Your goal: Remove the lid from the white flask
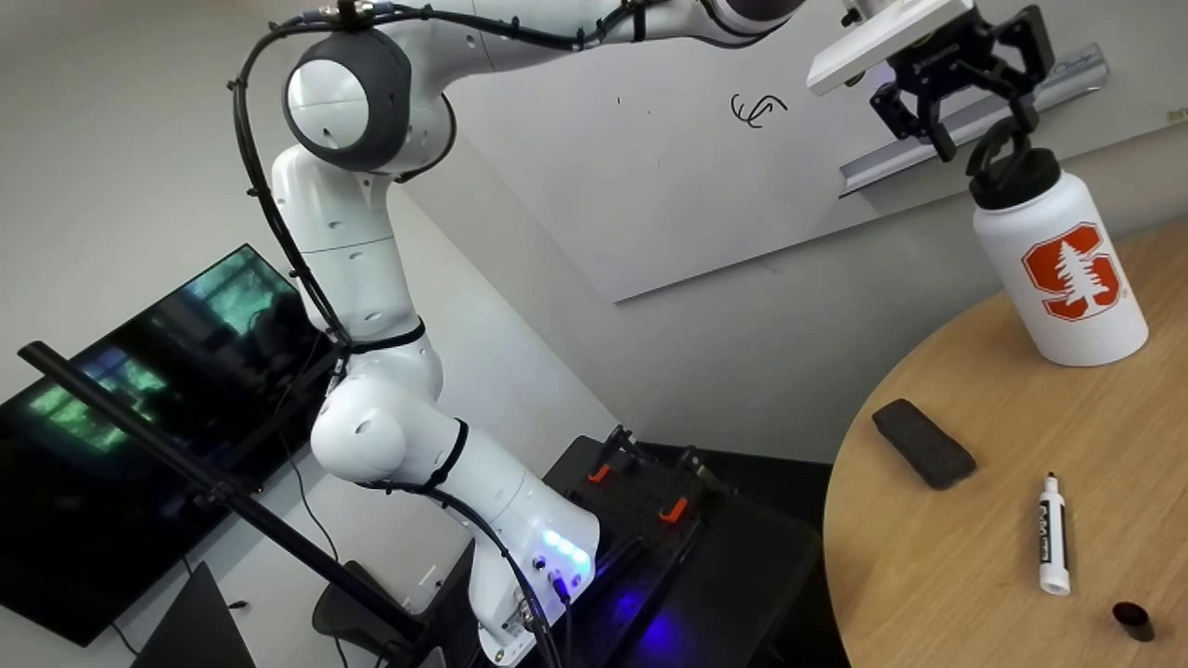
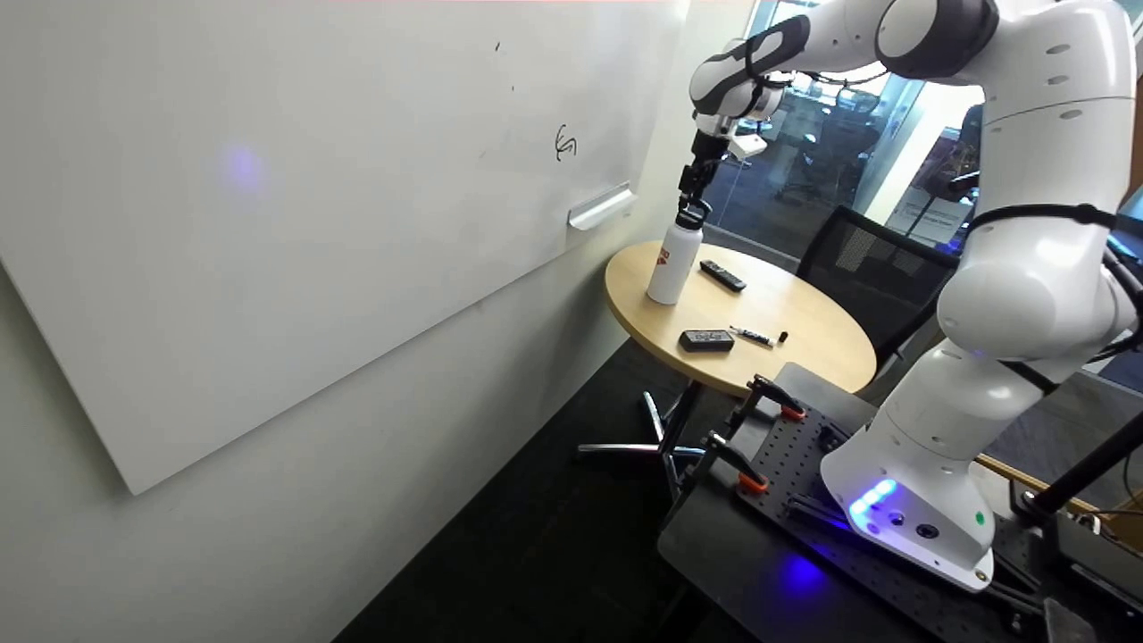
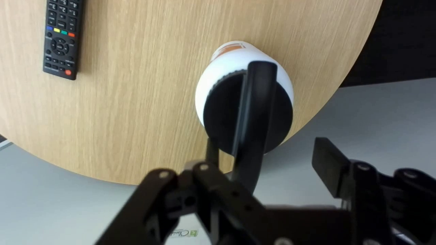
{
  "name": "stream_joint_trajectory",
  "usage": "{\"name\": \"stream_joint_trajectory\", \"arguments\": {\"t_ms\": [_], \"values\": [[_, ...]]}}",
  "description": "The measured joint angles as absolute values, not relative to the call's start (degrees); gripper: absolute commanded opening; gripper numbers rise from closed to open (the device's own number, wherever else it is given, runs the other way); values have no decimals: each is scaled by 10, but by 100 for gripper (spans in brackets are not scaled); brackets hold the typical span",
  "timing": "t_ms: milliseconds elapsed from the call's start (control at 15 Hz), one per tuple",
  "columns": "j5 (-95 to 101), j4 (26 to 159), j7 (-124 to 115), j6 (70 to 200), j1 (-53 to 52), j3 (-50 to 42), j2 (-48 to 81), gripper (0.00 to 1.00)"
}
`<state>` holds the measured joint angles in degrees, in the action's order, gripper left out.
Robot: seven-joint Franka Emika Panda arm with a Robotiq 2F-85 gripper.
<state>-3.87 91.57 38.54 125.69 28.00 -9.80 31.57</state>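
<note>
The white flask (image 1: 1067,278) with its red-orange emblem stands upright on the round table; it also shows in an exterior view (image 2: 676,265) and the wrist view (image 3: 203,92). The black lid (image 1: 1021,179) with a raised loop sits on the flask's top; it also shows in the wrist view (image 3: 221,112). My gripper (image 1: 986,133) is open just above the lid. In the wrist view, my gripper (image 3: 269,158) has the lid's loop between its fingers, close to the left finger and well apart from the right one. Whether the left finger touches the loop I cannot tell.
On the table (image 2: 804,308) lie a flat black device (image 1: 923,443), a white marker (image 1: 1053,538), its dark cap (image 1: 1134,620) and a remote control (image 3: 61,44). The wall with a whiteboard tray (image 2: 603,207) is close to the flask. A black chair (image 2: 880,272) stands beside the table.
</note>
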Motion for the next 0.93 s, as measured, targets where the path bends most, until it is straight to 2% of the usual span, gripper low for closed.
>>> {"name": "stream_joint_trajectory", "arguments": {"t_ms": [333, 400, 467, 933], "values": [[-39, 907, 383, 1258, 280, -98, 321, 5], [-37, 907, 379, 1260, 280, -99, 321, 5], [-34, 906, 374, 1263, 280, -100, 321, 10], [-5, 906, 345, 1297, 280, -110, 316, 10]]}}
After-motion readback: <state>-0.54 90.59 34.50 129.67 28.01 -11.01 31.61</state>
